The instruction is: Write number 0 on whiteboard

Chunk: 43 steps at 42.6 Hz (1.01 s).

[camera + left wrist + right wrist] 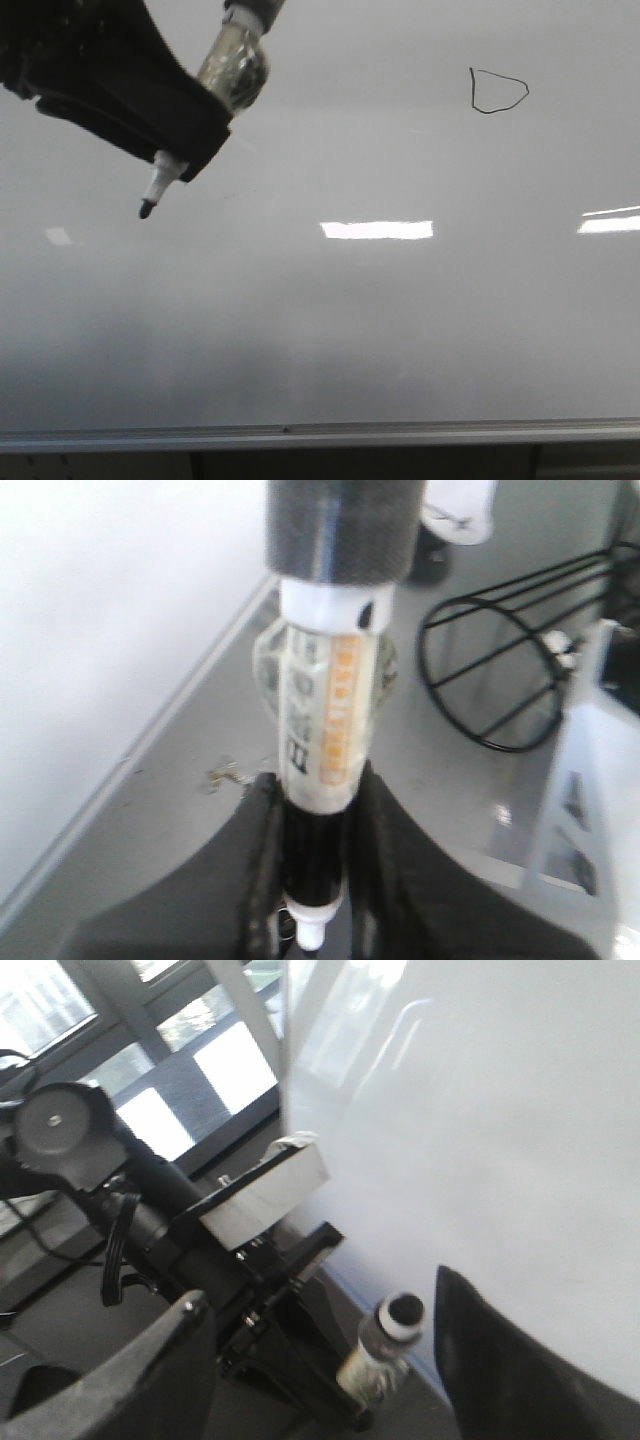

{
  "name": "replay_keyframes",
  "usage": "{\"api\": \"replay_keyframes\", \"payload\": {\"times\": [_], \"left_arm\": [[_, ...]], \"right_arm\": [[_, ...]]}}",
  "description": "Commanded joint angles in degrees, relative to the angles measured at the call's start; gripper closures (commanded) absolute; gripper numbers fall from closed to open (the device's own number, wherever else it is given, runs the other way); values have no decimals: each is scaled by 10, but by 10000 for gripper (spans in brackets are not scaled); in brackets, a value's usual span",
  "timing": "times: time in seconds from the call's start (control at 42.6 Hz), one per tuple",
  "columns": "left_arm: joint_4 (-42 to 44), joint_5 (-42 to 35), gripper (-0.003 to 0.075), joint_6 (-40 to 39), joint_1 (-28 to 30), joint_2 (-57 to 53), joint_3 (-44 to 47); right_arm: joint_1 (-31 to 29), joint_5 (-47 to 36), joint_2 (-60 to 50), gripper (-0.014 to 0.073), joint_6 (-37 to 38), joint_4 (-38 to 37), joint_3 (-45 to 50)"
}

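The whiteboard (330, 330) fills the front view. The number 0 (497, 91), a small thin black lopsided loop, is drawn at its upper right. My left gripper (185, 160) is at the upper left, shut on a marker (158, 185) whose uncapped black tip points down-left, far left of the 0. I cannot tell whether the tip touches the board. In the left wrist view the marker (325, 730) sits clamped between the fingers of the left gripper (312, 920). My right gripper (320, 1380) is open and empty beside the whiteboard (480, 1110); the marker (385, 1345) shows beyond it.
A silver-grey rail (320, 435) runs along the board's lower edge. Bright rectangular light reflections (377, 229) lie on the board. A black wire basket (505, 660) stands on the floor. The left arm's dark body (150, 1210) shows in the right wrist view.
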Motion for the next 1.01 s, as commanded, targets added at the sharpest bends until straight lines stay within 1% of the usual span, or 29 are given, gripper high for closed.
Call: {"api": "replay_keyframes", "payload": {"times": [0.0, 0.023, 0.047, 0.094, 0.211, 0.281, 0.352, 0.446, 0.539, 0.61, 0.727, 0.844, 0.985], "left_arm": [[68, -75, 739, -115, 31, -17, -15], [92, -79, 739, -138, 49, -17, -15], [100, -78, 739, -153, 57, -17, -15], [120, -77, 739, -176, 90, -17, -15], [150, -71, 739, -201, 166, -17, -15], [162, -71, 739, -210, 211, -17, -15], [172, -71, 739, -219, 252, -17, -15], [179, -71, 739, -230, 297, -17, -15], [186, -76, 739, -231, 324, -15, -15], [202, -98, 739, -231, 332, -10, -15], [221, -136, 739, -231, 332, 11, -15], [221, -153, 739, -231, 332, 50, -15], [222, -172, 739, -231, 332, 98, -26]], "right_arm": [[-15, -49, -55, 144, 3, -15, 13], [-19, -71, -71, 169, 3, -24, 27], [-20, -86, -83, 188, 3, -29, 40], [-23, -119, -113, 235, 3, -38, 71], [-23, -197, -191, 365, 3, -47, 154], [-23, -237, -237, 459, 3, -48, 205], [-23, -256, -279, 543, 2, -48, 246], [-23, -259, -328, 661, 2, -48, 289], [-23, -248, -362, 663, 2, -48, 311], [-23, -238, -377, 663, 2, -48, 315], [-23, -216, -381, 663, 2, -48, 315], [-23, -199, -381, 663, 2, -48, 315], [-23, -196, -381, 663, 2, -48, 315]]}}
